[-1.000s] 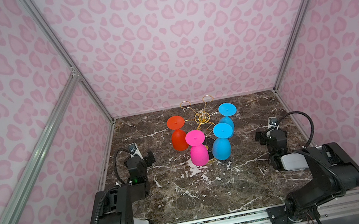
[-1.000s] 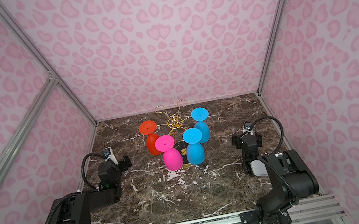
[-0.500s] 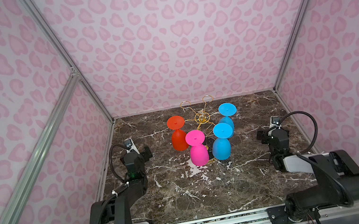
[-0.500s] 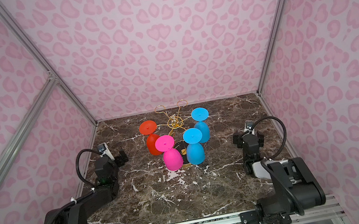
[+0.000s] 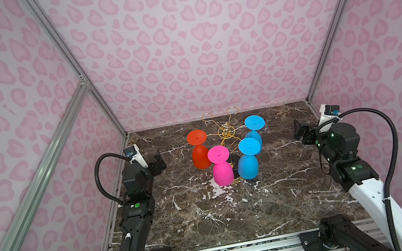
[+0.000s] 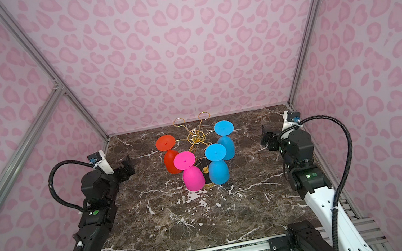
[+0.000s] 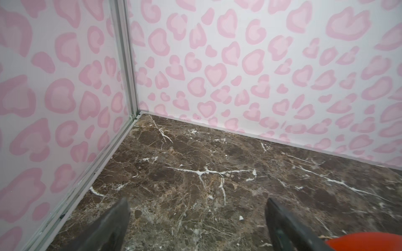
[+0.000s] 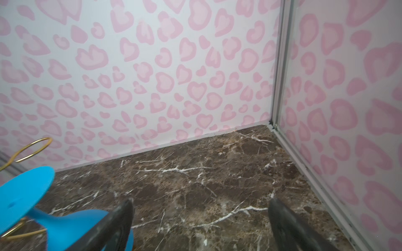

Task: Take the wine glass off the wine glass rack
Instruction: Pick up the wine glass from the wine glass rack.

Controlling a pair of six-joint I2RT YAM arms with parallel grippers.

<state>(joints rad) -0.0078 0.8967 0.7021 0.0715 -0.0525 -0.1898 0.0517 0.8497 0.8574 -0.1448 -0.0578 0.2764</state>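
Bowl of the light, plasticky pink wine glass (image 5: 222, 174) is probably best grabbed; left pincer (image 7: 196, 203) and right pincer (image 8: 201, 203) are spread, empty.

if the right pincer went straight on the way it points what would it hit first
Most likely bare tabletop close to the back wall, or the wall itself; depth is unclear. The open right pincer points past the blue wine glass, which lies off to one side.

No word, brand or number can be read in any view — only a plain green dot (image 5: 137, 205) is seen on the left arm (image 5: 135, 235), a second green dot (image 5: 359, 166) on the right arm (image 5: 371, 194).
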